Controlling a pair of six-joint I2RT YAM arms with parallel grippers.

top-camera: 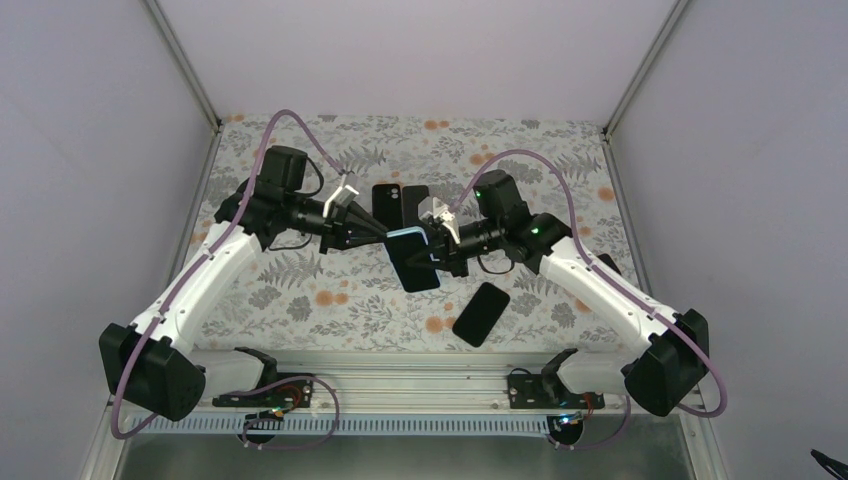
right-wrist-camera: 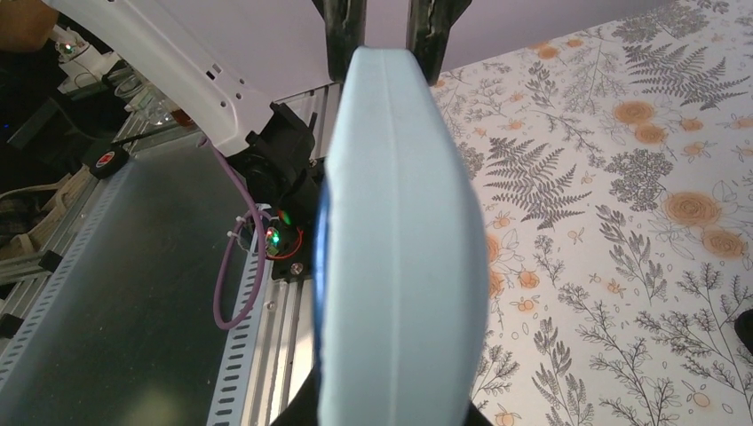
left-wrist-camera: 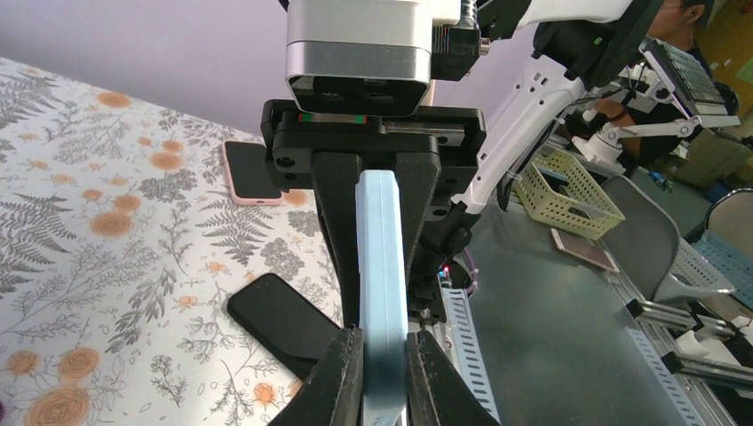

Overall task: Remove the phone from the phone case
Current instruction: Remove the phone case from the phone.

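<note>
Left gripper (left-wrist-camera: 384,355) is pinched onto one end of the pale blue phone case (left-wrist-camera: 382,231). Facing it, the right gripper (top-camera: 432,243) is clamped on the other end, so I have the case edge-up in the air between both arms. I can make out the phone inside it. Just below lies a black phone (left-wrist-camera: 282,318) on the floral table (top-camera: 300,290). A pink-edged phone (left-wrist-camera: 249,170) sits farther off, and two dark phones (top-camera: 388,205) lie behind.

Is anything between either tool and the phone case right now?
Nothing visible. The left tool and right tool are both shut on the light blue case, held above the table; a black phone lies below, apart.
</note>
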